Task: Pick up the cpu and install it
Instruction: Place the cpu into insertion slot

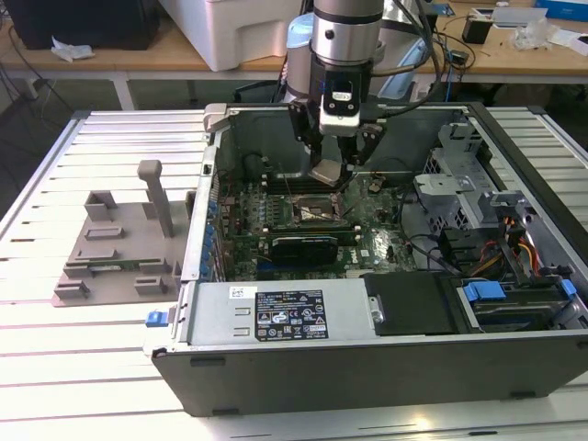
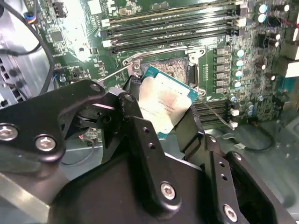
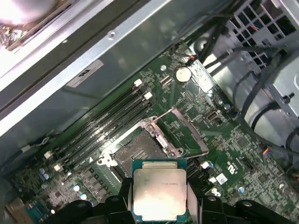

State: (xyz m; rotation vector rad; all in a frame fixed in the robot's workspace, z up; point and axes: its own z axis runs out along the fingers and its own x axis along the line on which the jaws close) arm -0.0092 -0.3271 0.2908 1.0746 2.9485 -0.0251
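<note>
The cpu (image 3: 159, 189), a flat square chip with a silvery lid and green edge, is clamped between my gripper's black fingers (image 2: 140, 135). My gripper (image 1: 333, 167) is shut on it and hangs inside the open computer case, a little above the motherboard. The open cpu socket (image 3: 138, 156) with its metal frame lifted lies just beyond the chip; in the exterior view the socket (image 1: 317, 213) sits below the gripper. In the second wrist view the cpu (image 2: 163, 103) is tilted, its far corner over the socket (image 2: 170, 70).
The case (image 1: 367, 340) lies open on a slatted table. A black expansion card (image 1: 303, 248) sits in front of the socket. Memory slots (image 3: 107, 126) run beside it. Drive cages and cables (image 1: 478, 211) fill the exterior view's right. A grey fixture tray (image 1: 119, 248) stands outside on the left.
</note>
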